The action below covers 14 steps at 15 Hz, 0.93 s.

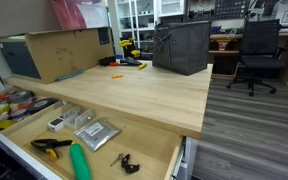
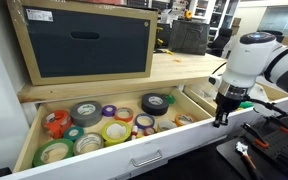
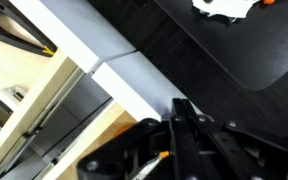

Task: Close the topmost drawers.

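I hang at the right front corner of the wide, pulled-out wooden drawer with the white front panel [image 2: 104, 165], my black gripper [image 2: 221, 118] pointing downward just beside that corner; I cannot tell whether I touch it. In the wrist view my gripper [image 3: 182, 115] shows its jaws drawn close together with nothing between them, and the white drawer edge [image 3: 104, 50] runs diagonally above them. The drawer stands well open beneath the light wooden workbench top [image 2: 184, 65] and is packed with rolls of tape: a grey roll [image 2: 84, 112], a yellow roll [image 2: 116, 131], an orange roll [image 2: 54, 122] and a black roll. A slim metal handle [image 2: 149, 159] sits on the front panel. Above it on the bench stands a cardboard box with a dark blue panel [image 2: 89, 42]. In an exterior view another light wooden drawer [image 1: 169, 160] also stands open under the bench top [image 1: 134, 95], holding a black-handled spring clamp with yellow tips, a green cylindrical object [image 1: 80, 162] and a silvery flat packet [image 1: 97, 133]. On that bench top sit a brown cardboard box [image 1: 59, 52] and a dark grey fabric bin [image 1: 181, 47], with a black office chair [image 1: 256, 50] beyond.
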Each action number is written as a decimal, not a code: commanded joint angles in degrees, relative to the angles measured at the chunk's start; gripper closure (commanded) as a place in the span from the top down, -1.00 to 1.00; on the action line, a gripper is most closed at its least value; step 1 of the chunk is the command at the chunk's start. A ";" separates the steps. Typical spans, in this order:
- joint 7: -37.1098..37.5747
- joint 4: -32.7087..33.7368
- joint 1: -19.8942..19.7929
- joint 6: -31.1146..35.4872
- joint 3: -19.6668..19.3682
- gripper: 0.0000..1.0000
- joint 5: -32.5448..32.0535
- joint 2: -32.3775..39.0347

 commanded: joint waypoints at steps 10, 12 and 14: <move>18.04 1.99 -1.40 1.83 -8.71 -1.00 -30.31 -0.13; 17.58 2.85 -1.56 1.61 -9.80 -1.00 -33.00 0.93; 15.37 3.76 -1.77 1.18 -10.46 -1.00 -33.86 2.70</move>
